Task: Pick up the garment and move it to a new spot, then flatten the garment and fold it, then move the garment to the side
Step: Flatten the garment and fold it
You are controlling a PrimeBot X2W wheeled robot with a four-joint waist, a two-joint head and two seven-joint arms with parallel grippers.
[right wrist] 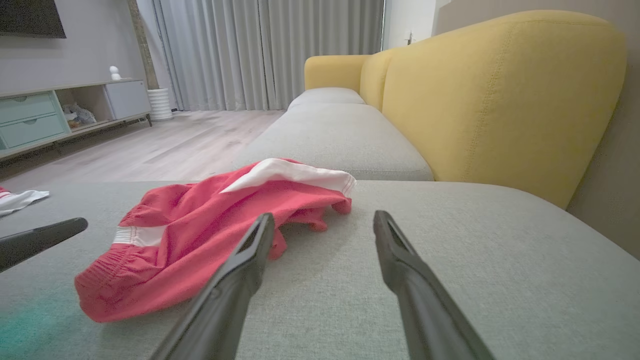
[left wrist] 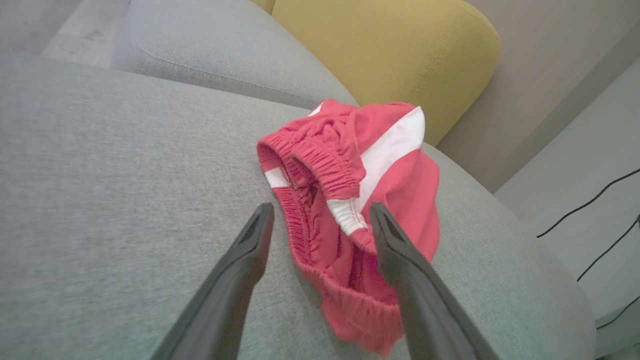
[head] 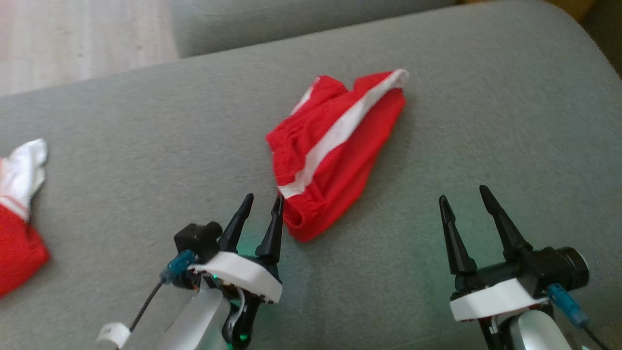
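Red-and-white cloth (head: 19, 214) lies at the frame's left edge. Lower left of centre, our left gripper (head: 264, 197) stands spread and empty, one tip just beside the crumpled red garment (head: 335, 150) at centre on the grey cushion (head: 121, 160). Lower right, our right gripper (head: 463, 193) is likewise spread, empty. We judge the pick-up pending; next, the left gripper must close on the near edge.
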